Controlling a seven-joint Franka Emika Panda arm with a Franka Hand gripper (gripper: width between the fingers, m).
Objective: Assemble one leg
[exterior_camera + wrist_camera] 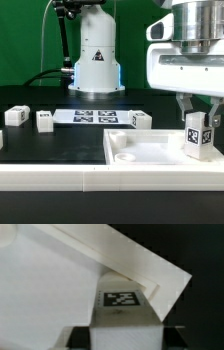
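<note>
My gripper [199, 122] is shut on a leg [199, 140], a small white block with a black-and-white tag, and holds it upright over the right end of the wide white tray-like panel [150, 152]. In the wrist view the leg [124, 308] runs between the dark fingers [78, 338], its tag facing the camera, its far end at the panel's raised corner [160, 277]. I cannot tell whether the leg touches the panel. Four other legs stand on the table: three [15, 117] at the exterior view's left, one [44, 121] near the middle.
The marker board [92, 116] lies flat behind the panel, in front of the arm's white base [97, 62]. A white ledge [60, 178] runs along the front of the table.
</note>
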